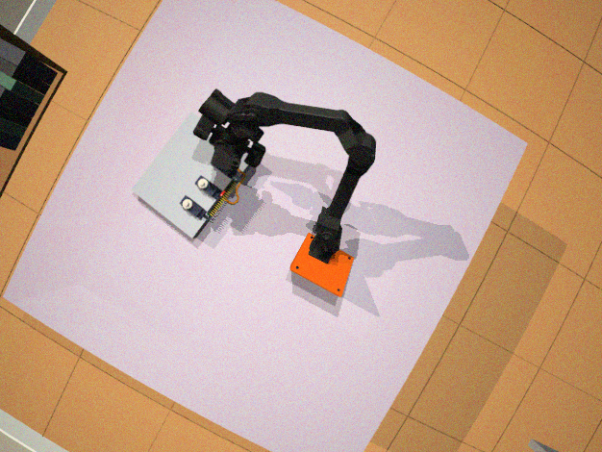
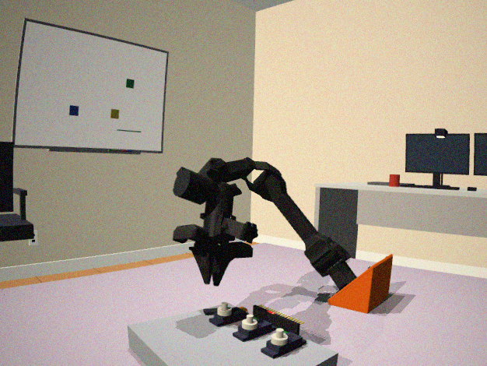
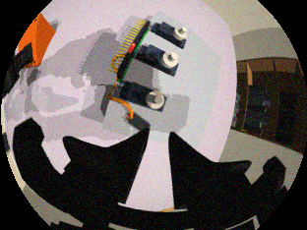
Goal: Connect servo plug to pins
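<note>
My gripper (image 2: 211, 282) (image 3: 159, 133) is open by a narrow gap, pointing down above the grey block, with nothing between its fingers. The plug (image 3: 140, 122) (image 2: 211, 311) is a small dark piece lying on the block beside the nearest servo motor (image 3: 143, 95) (image 2: 224, 313). In the wrist view it shows just beyond the left fingertip. Its orange lead (image 3: 126, 103) runs to the end of the pin strip. The row of yellow pins (image 3: 132, 35) (image 1: 217, 206) has a red mark (image 3: 132, 48) (image 1: 223, 193) (image 2: 270, 311). The plug's holes and the dot cannot be made out.
Two more servo motors (image 3: 158, 59) (image 3: 170, 34) stand along the strip on the grey block (image 1: 160, 180) (image 2: 157, 335). An orange wire loop (image 1: 235, 198) (image 3: 115, 64) sticks out beside the pins. The arm's orange wedge base (image 1: 320, 273) (image 2: 379, 283) stands apart from the block.
</note>
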`<state>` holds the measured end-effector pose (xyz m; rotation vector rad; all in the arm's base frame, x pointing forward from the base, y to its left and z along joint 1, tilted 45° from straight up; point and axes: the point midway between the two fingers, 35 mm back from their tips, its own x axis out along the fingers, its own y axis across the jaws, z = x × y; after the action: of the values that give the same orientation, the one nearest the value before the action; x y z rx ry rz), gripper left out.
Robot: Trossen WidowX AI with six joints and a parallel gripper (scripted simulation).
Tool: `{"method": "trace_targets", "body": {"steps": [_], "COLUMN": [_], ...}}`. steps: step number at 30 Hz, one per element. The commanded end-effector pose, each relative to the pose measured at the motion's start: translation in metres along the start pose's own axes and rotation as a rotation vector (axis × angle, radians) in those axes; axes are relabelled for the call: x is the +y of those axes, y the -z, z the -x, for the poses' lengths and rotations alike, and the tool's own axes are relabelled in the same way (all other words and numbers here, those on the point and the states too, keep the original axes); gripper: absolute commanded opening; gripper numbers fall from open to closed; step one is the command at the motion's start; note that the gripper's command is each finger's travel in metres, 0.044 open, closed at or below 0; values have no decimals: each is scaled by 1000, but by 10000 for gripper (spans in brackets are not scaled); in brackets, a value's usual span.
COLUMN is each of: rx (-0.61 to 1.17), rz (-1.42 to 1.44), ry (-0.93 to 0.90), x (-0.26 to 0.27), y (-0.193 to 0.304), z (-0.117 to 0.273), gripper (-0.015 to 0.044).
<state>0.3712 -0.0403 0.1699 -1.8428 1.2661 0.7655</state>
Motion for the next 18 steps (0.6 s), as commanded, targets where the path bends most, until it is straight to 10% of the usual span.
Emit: {"method": "trace_targets", "body": {"steps": [1, 18], "rx": [20, 43], "rz": [111, 634], "ry": [-42, -280], "x": [0, 9], "y": [0, -1], "z": [-1, -14], "gripper": [115, 115]}}
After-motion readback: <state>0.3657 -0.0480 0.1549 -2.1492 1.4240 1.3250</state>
